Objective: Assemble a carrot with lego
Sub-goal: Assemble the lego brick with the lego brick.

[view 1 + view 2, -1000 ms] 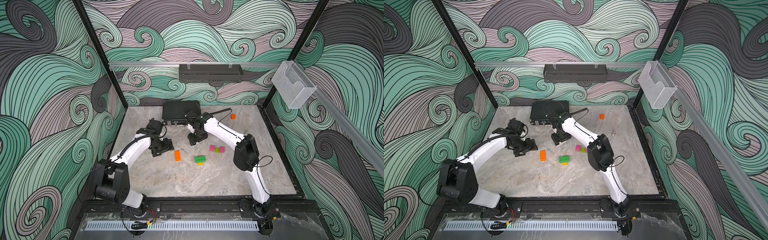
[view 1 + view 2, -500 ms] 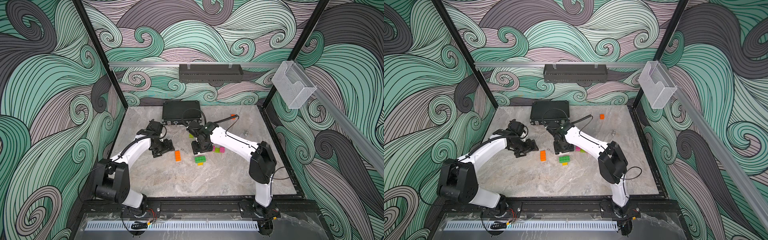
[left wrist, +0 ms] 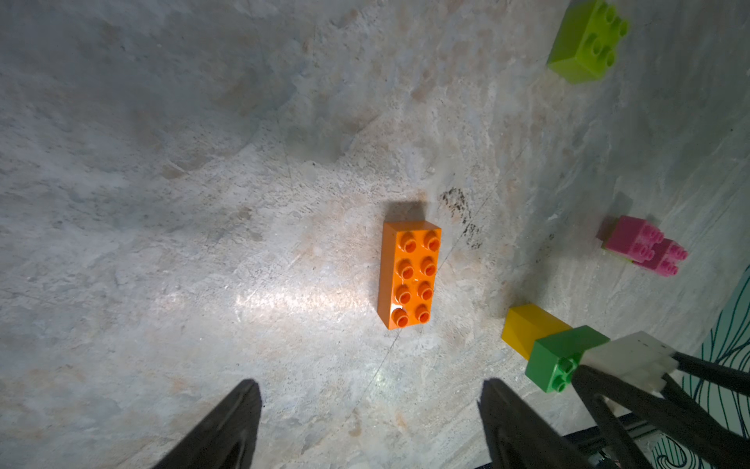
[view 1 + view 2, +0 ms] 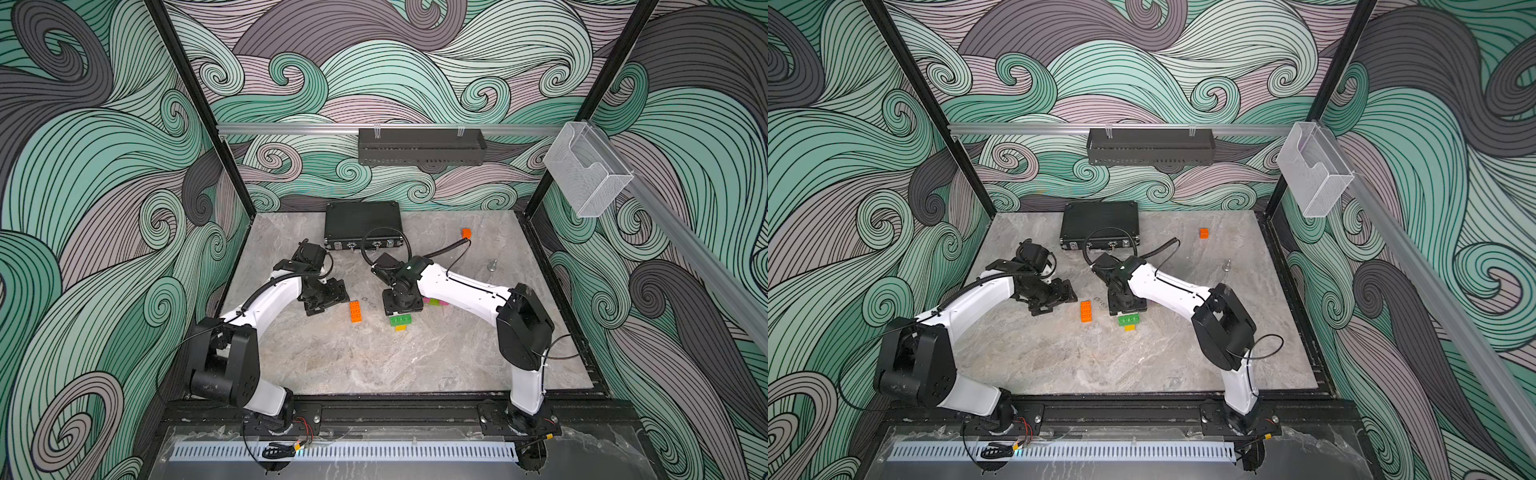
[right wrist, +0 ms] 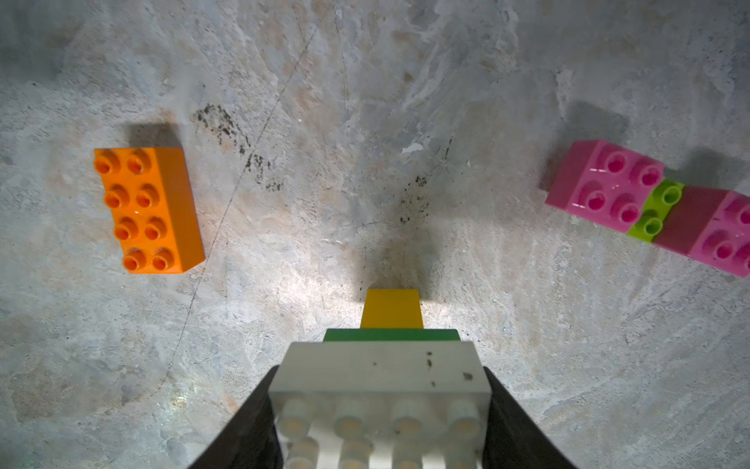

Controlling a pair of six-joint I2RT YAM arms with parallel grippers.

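My right gripper (image 5: 379, 390) is shut on a white oblong lego brick (image 5: 379, 365). Its underside is just above a dark green brick (image 5: 391, 335) with a yellow brick (image 5: 391, 308) under it. This short carrot stack stands upright on the table, seen in both top views (image 4: 400, 322) (image 4: 1128, 322) and the left wrist view (image 3: 560, 357). My left gripper (image 3: 369, 385) hangs open just above the table, short of an orange oblong brick (image 3: 410, 280) (image 4: 355, 311). Two pink bricks on a lime oblong (image 5: 653, 211) lie to the right. A lime square brick (image 3: 588, 40) sits farther back.
A black briefcase (image 4: 361, 222) lies at the back of the table. A lone small orange cube (image 4: 466, 233) sits at the back right, and a small metal bolt (image 4: 492, 266) stands near the right edge. Patterned walls enclose the table.
The right arm has swung from beside the briefcase toward the front, bringing the white brick close to the green and yellow stack. The left arm has barely moved.
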